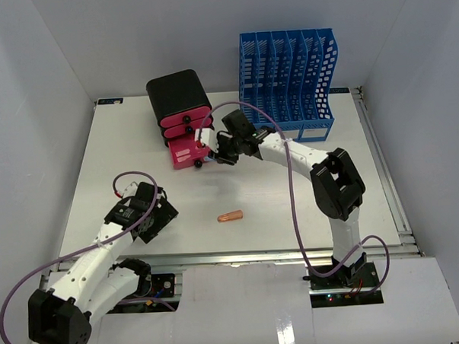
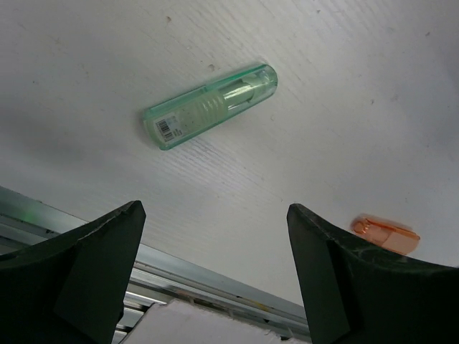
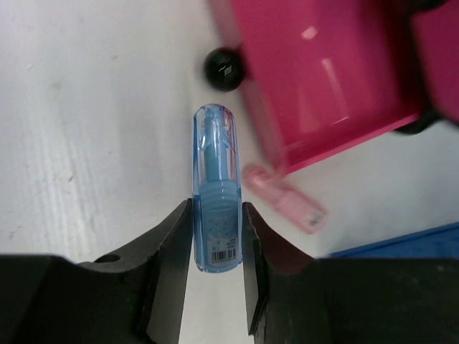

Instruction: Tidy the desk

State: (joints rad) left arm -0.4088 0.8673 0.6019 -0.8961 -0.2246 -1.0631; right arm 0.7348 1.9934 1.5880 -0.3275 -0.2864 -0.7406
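The white desk (image 1: 114, 146) carries a few small items. My right gripper (image 3: 216, 213) is shut on a clear blue capped tube (image 3: 215, 165) with a barcode label, held just in front of the open pink drawer (image 3: 323, 72). In the top view that gripper (image 1: 213, 151) sits at the drawer (image 1: 184, 154). A pink tube (image 3: 284, 198) lies on the desk beside the drawer. My left gripper (image 2: 215, 218) hangs open over the desk's front part (image 1: 161, 214), nothing between its fingers. A green clear tube (image 2: 211, 106) lies ahead of it, an orange one (image 2: 385, 233) (image 1: 231, 215) to its right.
A black box with pink drawers (image 1: 179, 98) stands at the back centre, a round black knob (image 3: 224, 68) on the open drawer's front. The blue slotted file rack (image 1: 286, 74) stands at the back right. A metal rail (image 1: 279, 255) runs along the front edge.
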